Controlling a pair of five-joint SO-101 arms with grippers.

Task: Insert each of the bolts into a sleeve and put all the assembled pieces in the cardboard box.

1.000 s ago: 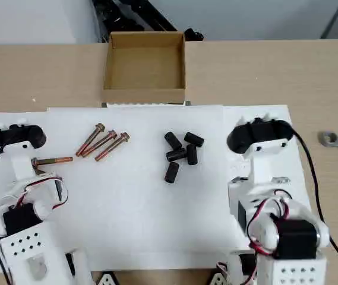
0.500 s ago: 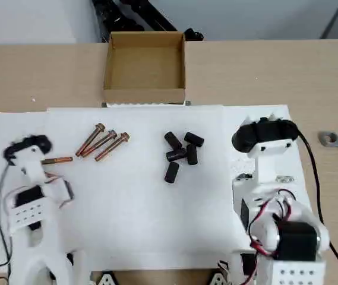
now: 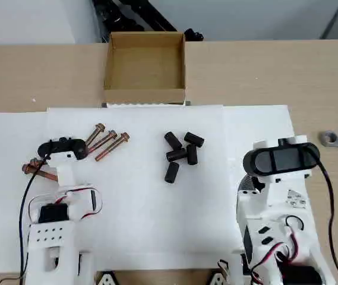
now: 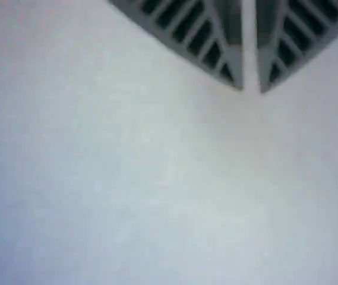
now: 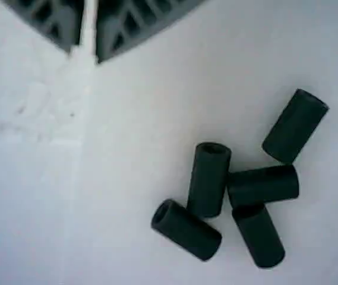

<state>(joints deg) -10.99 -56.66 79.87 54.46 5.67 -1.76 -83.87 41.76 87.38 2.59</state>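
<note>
High view: bolts lay on my left side, sleeves toward my right, presumably one kind per arm; cardboard box empty beyond. Both the left gripper and right gripper were closed on nothing.

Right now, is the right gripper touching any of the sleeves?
Apart. Right wrist view: the right gripper sits over bare mat, a clear gap from the sleeves.

bolts: three ahead-right of left gripper
two more bolts: just left of it
sleeves: clustered ahead-left of right gripper
box: far ahead, between both grippers
</note>
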